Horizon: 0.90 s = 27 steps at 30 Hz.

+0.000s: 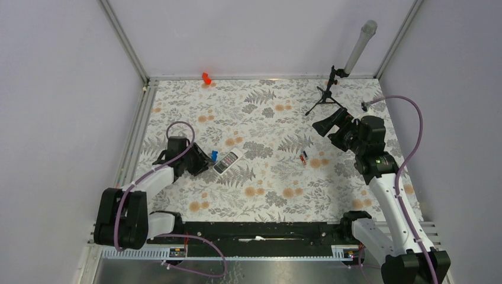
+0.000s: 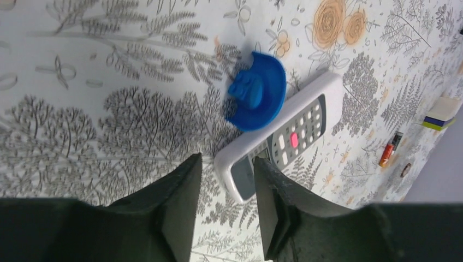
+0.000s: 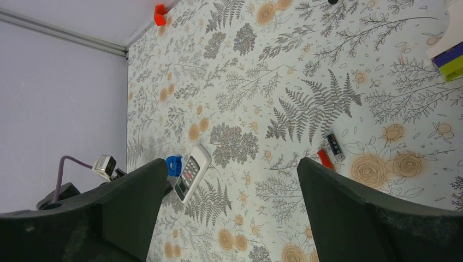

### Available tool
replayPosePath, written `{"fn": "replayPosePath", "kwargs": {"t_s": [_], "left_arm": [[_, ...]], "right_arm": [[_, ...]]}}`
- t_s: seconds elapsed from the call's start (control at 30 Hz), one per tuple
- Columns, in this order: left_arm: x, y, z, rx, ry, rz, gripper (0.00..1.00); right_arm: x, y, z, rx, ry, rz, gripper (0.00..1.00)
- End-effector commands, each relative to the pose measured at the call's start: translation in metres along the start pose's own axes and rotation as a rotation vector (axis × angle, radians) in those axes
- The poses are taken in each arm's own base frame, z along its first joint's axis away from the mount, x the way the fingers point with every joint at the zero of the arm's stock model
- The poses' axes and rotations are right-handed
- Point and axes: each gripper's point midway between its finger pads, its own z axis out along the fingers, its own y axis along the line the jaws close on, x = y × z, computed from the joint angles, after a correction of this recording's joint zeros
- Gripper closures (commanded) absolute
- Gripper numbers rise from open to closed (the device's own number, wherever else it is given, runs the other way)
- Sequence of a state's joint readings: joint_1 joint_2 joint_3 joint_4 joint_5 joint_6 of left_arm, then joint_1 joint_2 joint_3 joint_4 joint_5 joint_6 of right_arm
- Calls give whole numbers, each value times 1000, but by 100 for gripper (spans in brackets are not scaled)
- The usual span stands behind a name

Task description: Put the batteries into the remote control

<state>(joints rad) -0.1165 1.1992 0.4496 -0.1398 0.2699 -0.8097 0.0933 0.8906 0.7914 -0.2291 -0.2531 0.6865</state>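
Note:
The white remote control [image 1: 228,161] lies face up, dark button panel showing, left of the mat's centre. My left gripper [image 1: 204,161] is low at its near end. In the left wrist view the open fingers [image 2: 228,158] straddle that end of the remote [image 2: 295,128]; the right finger sits against it and the left finger stands apart. Two batteries [image 1: 303,157] lie side by side on the mat right of centre; they also show in the right wrist view [image 3: 330,151]. My right gripper [image 1: 329,123] hangs above the mat, wide open and empty [image 3: 229,164].
A small blue piece [image 2: 255,91] lies against the remote's far side. A red plastic piece [image 1: 206,77] sits at the back wall. A small tripod with a tube [image 1: 331,89] stands back right. A yellow-green bar with a white plate [image 3: 449,57] lies beyond the batteries.

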Motion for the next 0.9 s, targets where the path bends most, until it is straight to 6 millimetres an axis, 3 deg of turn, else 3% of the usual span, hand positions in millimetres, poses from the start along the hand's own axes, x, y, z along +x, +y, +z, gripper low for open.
{"fn": "replayPosePath", "kwargs": {"t_s": [0.0, 0.43, 0.67, 0.7, 0.8, 0.87], "left_arm": [[-34, -29, 8, 68, -83, 61, 61], [-66, -60, 54, 51, -43, 34, 75], [-142, -122, 81, 116, -163, 58, 76], [-149, -124, 84, 104, -171, 64, 76], [-152, -122, 80, 65, -176, 102, 74], [-142, -114, 70, 33, -167, 150, 64]], "right_arm": [[-2, 0, -5, -5, -26, 10, 3], [-1, -11, -2, 41, -37, 18, 4], [1, -15, -1, 56, -39, 24, 5], [2, -17, -1, 59, -38, 24, 5], [6, -21, 0, 74, -23, 25, 5], [9, -24, 0, 83, -12, 27, 5]]}}
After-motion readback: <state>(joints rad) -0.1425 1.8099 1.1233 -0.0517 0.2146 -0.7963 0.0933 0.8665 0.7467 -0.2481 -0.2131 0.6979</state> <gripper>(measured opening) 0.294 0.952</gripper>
